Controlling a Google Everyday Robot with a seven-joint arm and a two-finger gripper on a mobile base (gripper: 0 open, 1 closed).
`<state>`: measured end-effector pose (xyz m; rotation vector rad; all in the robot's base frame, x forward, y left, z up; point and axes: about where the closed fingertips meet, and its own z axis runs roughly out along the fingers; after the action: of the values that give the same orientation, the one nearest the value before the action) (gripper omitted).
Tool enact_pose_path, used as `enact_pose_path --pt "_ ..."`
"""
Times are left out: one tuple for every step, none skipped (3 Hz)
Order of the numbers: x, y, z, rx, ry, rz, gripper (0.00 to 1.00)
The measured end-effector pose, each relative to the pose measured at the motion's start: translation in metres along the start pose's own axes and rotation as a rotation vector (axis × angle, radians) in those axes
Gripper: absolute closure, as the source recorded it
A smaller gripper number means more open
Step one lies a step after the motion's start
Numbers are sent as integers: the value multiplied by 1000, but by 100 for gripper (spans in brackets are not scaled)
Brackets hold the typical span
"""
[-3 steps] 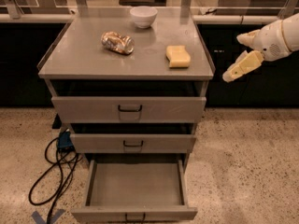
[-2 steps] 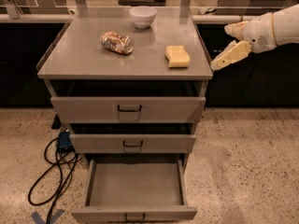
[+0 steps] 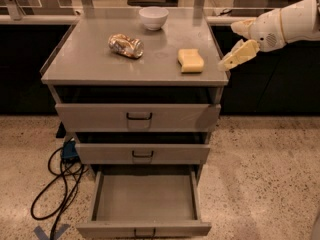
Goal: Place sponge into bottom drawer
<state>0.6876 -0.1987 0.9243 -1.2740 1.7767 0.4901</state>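
Note:
The pale-yellow sponge (image 3: 190, 60) lies flat on the right part of the grey cabinet top (image 3: 90, 59). The bottom drawer (image 3: 145, 228) is pulled out, and its flat tray has nothing in it. My gripper (image 3: 228, 47) comes in from the right on a white arm, at the cabinet's right edge and a little above the top. It is just right of the sponge and not touching it. Its pale fingers (image 3: 239, 54) stand apart and hold nothing.
A crushed shiny can (image 3: 125, 45) lies left of the sponge. A white bowl (image 3: 153, 17) stands at the back of the top. The top drawer (image 3: 139, 117) and middle drawer (image 3: 142, 154) are slightly open. Black cables (image 3: 55, 184) lie on the floor at left.
My gripper has moved left and up, from beside the cabinet's right side to its top right edge, close to the sponge. The sponge, can and drawers have not moved.

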Motion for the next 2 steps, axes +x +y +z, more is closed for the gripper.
enact_pose_path --pt "-39 -5 23 -2 32 -58 0" --pt "-45 -4 31 -12 29 -67 0"
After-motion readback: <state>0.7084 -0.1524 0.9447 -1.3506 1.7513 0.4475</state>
